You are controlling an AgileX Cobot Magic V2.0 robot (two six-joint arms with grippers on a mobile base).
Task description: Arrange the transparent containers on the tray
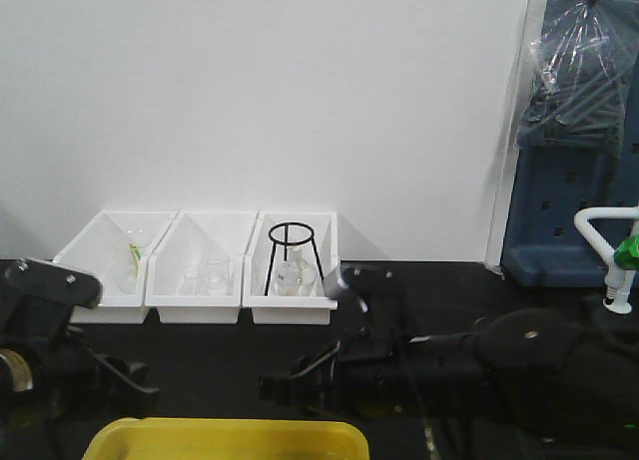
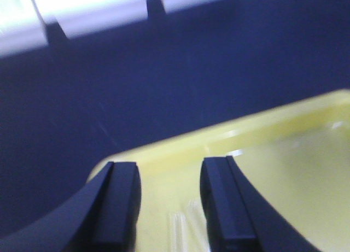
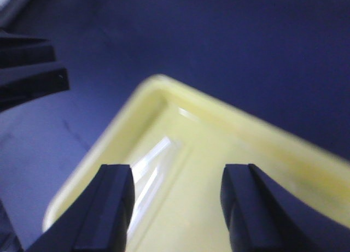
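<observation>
The yellow tray [image 1: 225, 435] lies at the front edge of the black table, between my two arms. In the right wrist view a clear test tube [image 3: 156, 162] lies flat in the tray [image 3: 235, 153], along its left wall near the corner. My right gripper [image 3: 178, 175] hangs open above the tray, its left finger just over the tube and nothing between the jaws. My left gripper [image 2: 169, 170] is also open over another corner of the tray [image 2: 284, 153]. A faint clear streak [image 2: 183, 230] shows on the tray floor between its fingers, too blurred to name.
Three white bins [image 1: 195, 265] stand in a row against the back wall, with glassware in them. The right-hand bin also holds a black ring tripod [image 1: 295, 248]. A white tap [image 1: 617, 250] and a blue cabinet [image 1: 574, 201] are at the far right.
</observation>
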